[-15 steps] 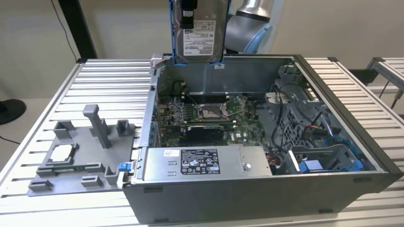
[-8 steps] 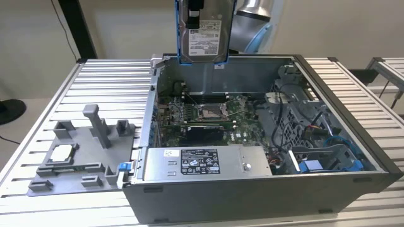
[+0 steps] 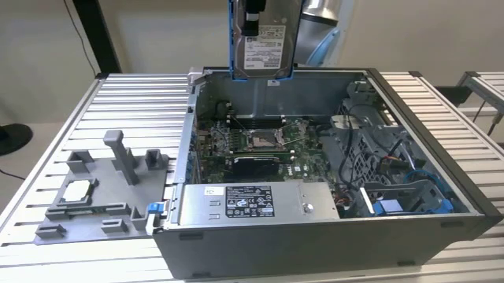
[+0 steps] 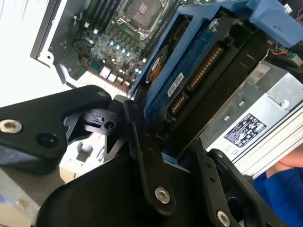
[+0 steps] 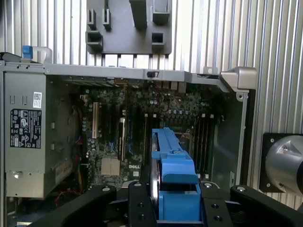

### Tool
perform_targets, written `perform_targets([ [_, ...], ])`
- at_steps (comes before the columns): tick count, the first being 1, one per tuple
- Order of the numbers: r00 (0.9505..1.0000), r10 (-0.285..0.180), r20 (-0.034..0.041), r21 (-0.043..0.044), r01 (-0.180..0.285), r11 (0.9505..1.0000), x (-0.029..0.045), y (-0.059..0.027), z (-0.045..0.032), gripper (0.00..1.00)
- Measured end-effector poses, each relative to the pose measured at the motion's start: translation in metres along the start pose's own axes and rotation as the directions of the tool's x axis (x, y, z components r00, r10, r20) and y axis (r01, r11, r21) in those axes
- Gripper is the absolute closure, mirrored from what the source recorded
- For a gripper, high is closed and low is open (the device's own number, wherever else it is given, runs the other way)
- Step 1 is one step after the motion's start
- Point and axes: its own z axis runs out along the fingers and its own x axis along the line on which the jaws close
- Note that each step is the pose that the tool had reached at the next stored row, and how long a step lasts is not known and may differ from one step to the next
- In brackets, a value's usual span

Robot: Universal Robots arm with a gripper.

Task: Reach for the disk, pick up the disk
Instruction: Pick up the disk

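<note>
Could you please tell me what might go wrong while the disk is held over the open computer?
1. The gripper grips the disk by its blue bracket above the motherboard; a slip could drop it onto the board.
2. In the exterior view the disk's lower edge sits near the case rim, so a sideways move might clip it.

We see soft, even light in the exterior view; blown-out glare beside the computer case (image 4: 46, 47) in the second wrist view.
</note>
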Motion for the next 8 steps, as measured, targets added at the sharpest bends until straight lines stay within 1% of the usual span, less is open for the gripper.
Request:
perform_targets([
  [8, 1.0000, 0.000, 0.0000, 0.0000, 0.000, 1.0000, 0.0003, -0.0128, -0.0001, 1.00],
])
